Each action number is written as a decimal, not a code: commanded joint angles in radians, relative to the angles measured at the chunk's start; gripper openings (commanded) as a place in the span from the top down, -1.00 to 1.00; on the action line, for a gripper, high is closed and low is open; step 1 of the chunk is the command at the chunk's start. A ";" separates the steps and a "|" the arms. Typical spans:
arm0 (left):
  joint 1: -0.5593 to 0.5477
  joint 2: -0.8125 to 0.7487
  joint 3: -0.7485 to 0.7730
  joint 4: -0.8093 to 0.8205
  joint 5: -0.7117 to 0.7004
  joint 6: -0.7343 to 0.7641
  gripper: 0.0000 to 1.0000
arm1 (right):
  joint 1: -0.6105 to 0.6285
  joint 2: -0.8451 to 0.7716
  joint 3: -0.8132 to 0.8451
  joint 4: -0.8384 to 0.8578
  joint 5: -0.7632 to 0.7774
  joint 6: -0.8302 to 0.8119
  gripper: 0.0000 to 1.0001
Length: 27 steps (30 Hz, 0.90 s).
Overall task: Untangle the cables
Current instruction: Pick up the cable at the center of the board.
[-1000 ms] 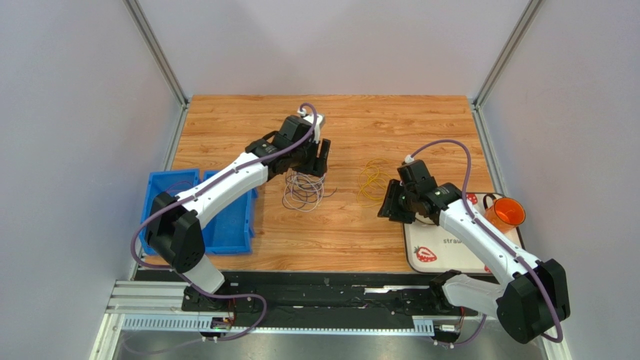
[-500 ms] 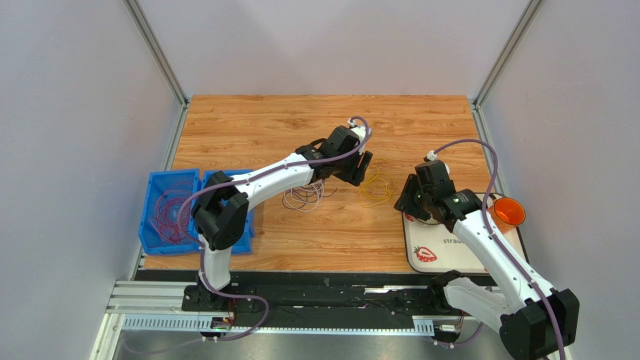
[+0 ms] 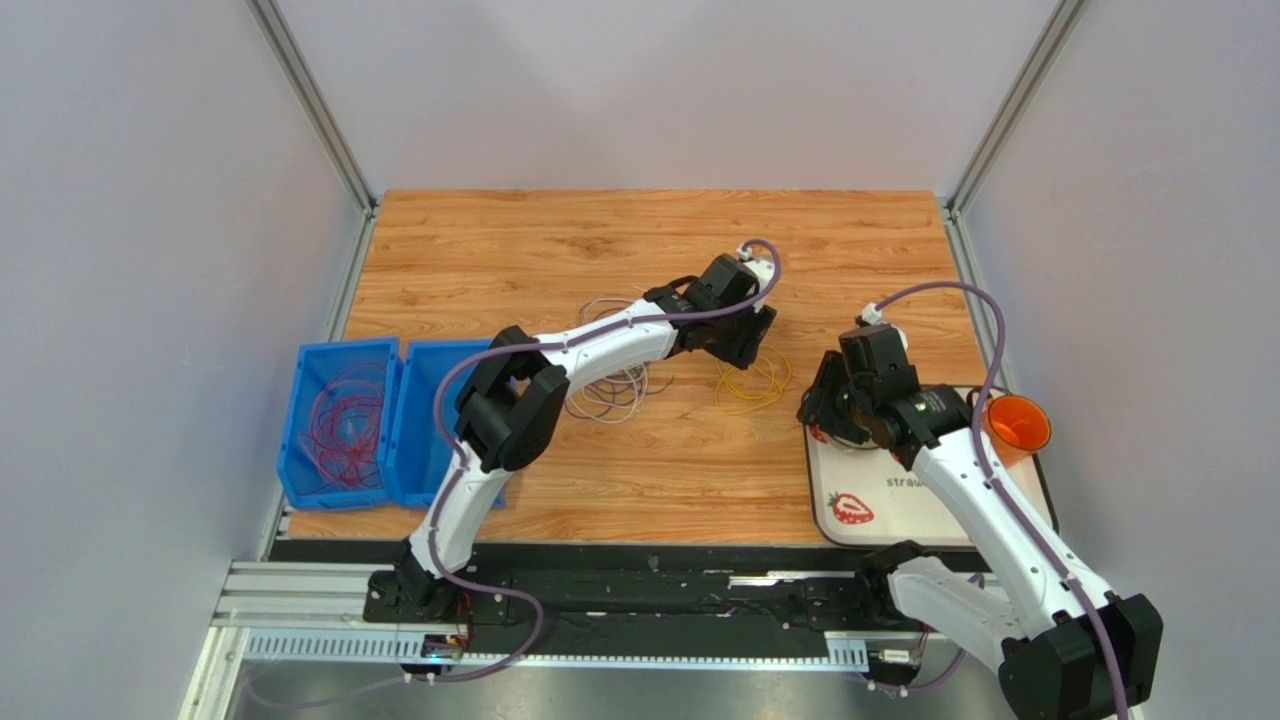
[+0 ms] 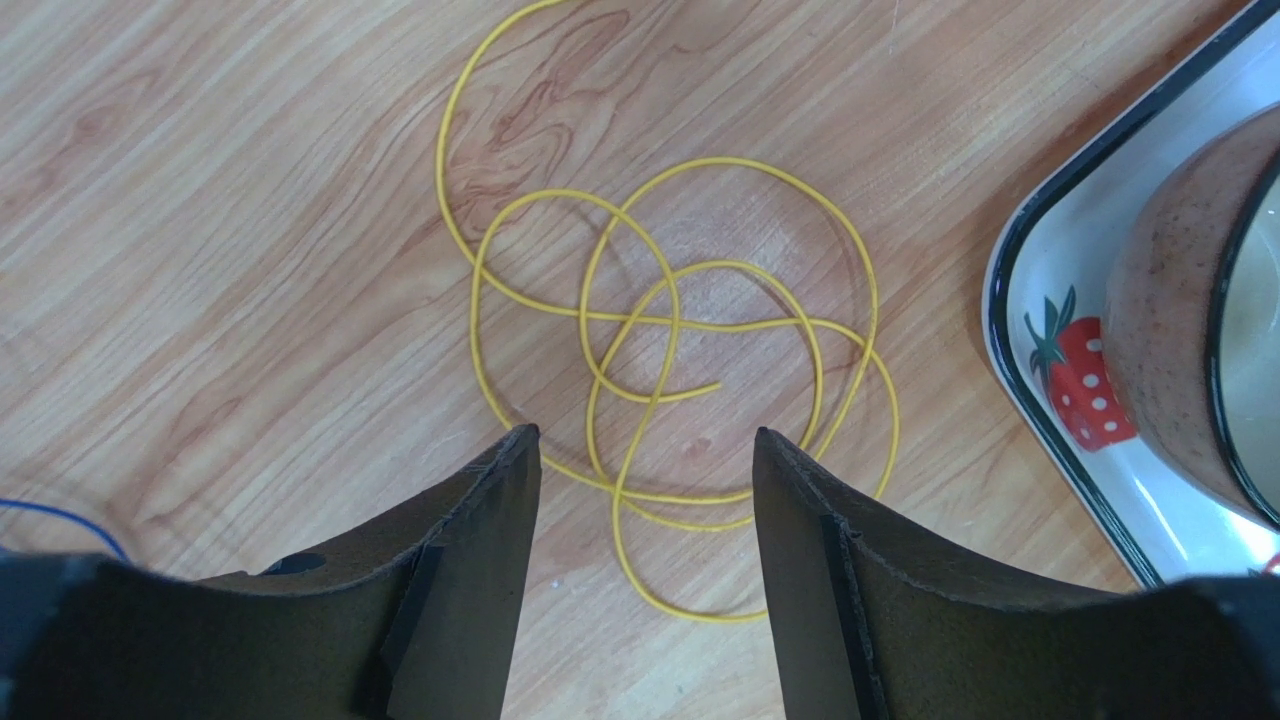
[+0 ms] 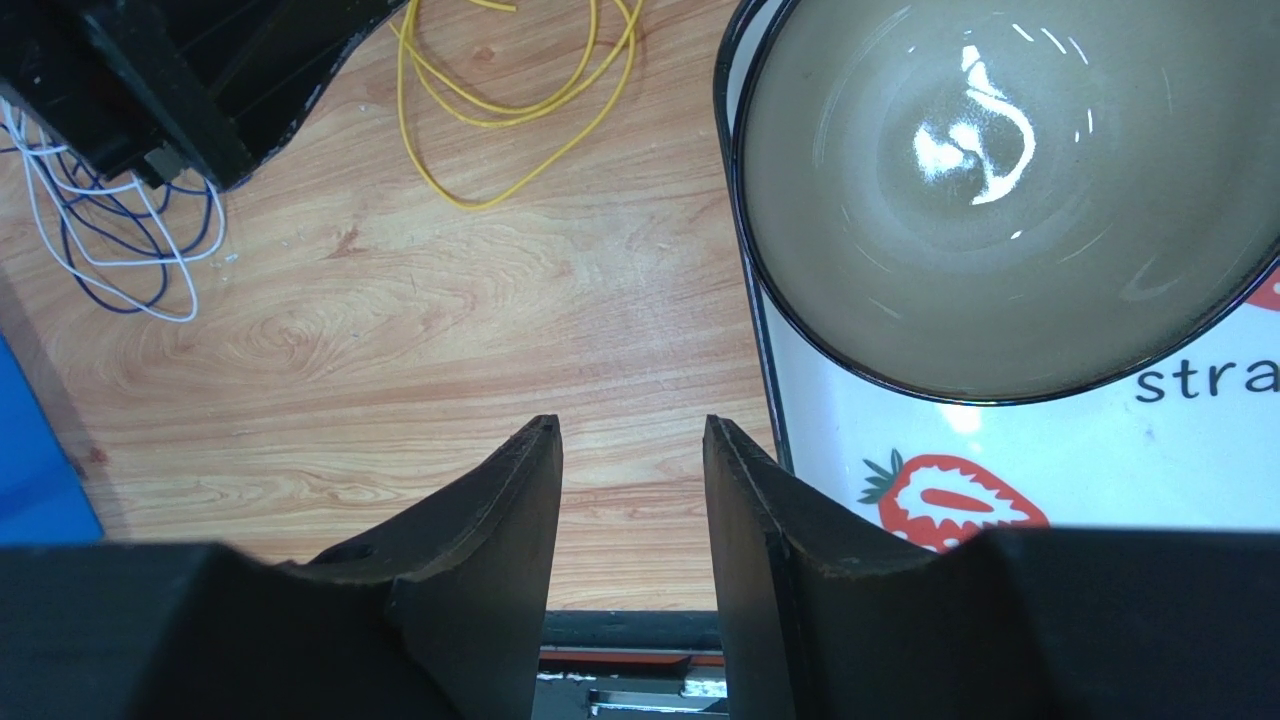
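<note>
Reaching across, the left arm (image 3: 601, 342) hides part of the white cables (image 3: 613, 398).

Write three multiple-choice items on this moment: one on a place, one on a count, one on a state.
1. Where does the thin yellow wire lie?
A. in a grey bowl
B. on the wooden table
C. on a strawberry-print tray

2. How many blue plastic bins stand at the table's left edge?
A. two
B. one
C. three

3. How is the left gripper?
A. shut on white wires
B. shut on a cup
C. open, with nothing between its fingers

Key: 1 B, the left wrist view shows its loops on bare wood; 2 A, the top view shows two side by side; 3 C, its fingers stand apart above the wire, gripping nothing.
</note>
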 commanded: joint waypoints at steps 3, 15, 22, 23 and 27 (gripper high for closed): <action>-0.017 0.066 0.092 -0.001 0.036 0.016 -0.17 | -0.008 -0.015 -0.009 0.002 -0.004 -0.032 0.13; -0.023 0.127 0.143 -0.021 0.030 0.011 0.85 | -0.011 -0.012 -0.011 0.003 -0.026 -0.038 0.13; -0.023 -0.035 0.245 -0.202 -0.017 0.034 1.00 | -0.015 -0.021 0.003 0.003 -0.053 -0.035 0.13; -0.021 -0.070 0.259 -0.219 -0.023 0.039 1.00 | -0.012 -0.023 0.006 0.003 -0.059 -0.035 0.13; -0.018 -0.233 0.293 -0.308 -0.047 0.068 1.00 | -0.011 -0.007 0.031 0.018 -0.128 -0.023 0.13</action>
